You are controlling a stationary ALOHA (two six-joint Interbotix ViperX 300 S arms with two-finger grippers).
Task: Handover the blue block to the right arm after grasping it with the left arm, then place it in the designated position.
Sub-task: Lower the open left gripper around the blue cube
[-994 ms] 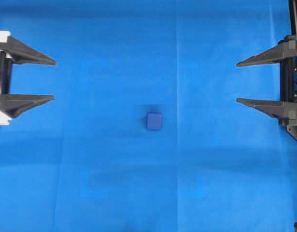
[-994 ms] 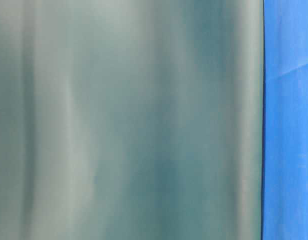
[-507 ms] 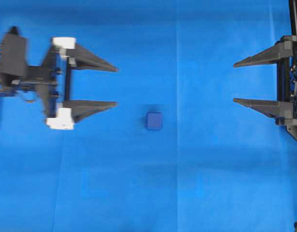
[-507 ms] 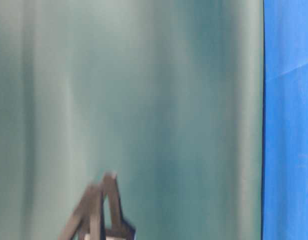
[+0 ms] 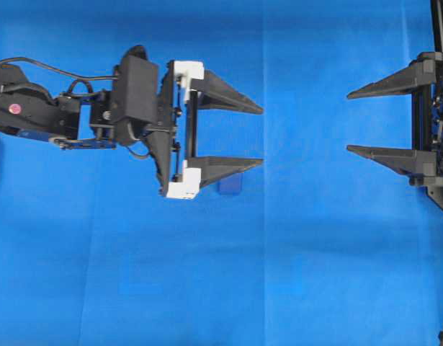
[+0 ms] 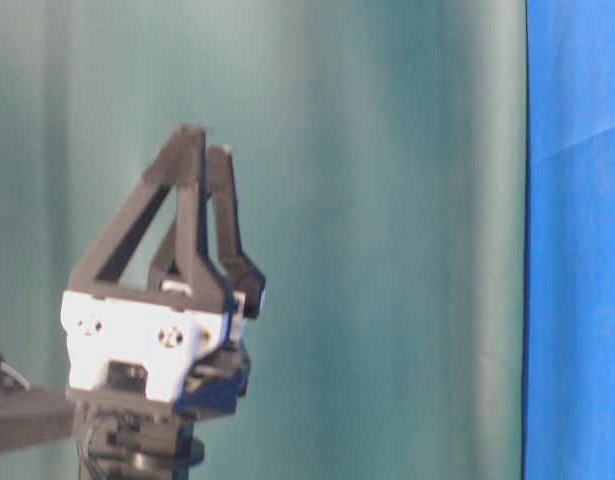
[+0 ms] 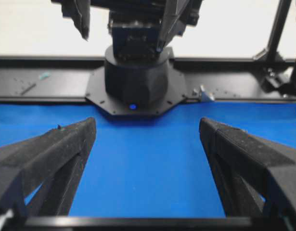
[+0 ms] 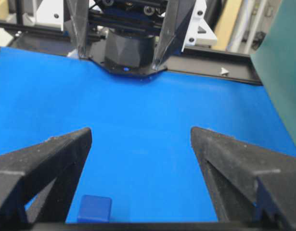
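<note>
The blue block [image 5: 231, 185] lies on the blue cloth near the middle of the overhead view, its upper part covered by the lower finger of my left gripper [image 5: 263, 137]. That gripper, with white blocks at its finger bases, is open and holds nothing; its tips point right, just past the block. In the table-level view the left gripper [image 6: 207, 140] stands raised. The left wrist view shows the left gripper [image 7: 147, 127] open over bare cloth, the block out of sight. My right gripper [image 5: 348, 122] waits open at the right edge. Between the right gripper [image 8: 140, 132] fingers, the blue block [image 8: 95, 209] sits low left.
The blue cloth [image 5: 279, 274] covers the whole table. A teal backdrop [image 6: 387, 200] fills the table-level view. The right arm's black base [image 7: 135, 82] and a black frame rail [image 7: 42, 82] stand at the far end in the left wrist view.
My left arm has swept right from the left edge until its lower finger overlaps the block. The block and the right gripper have stayed put.
</note>
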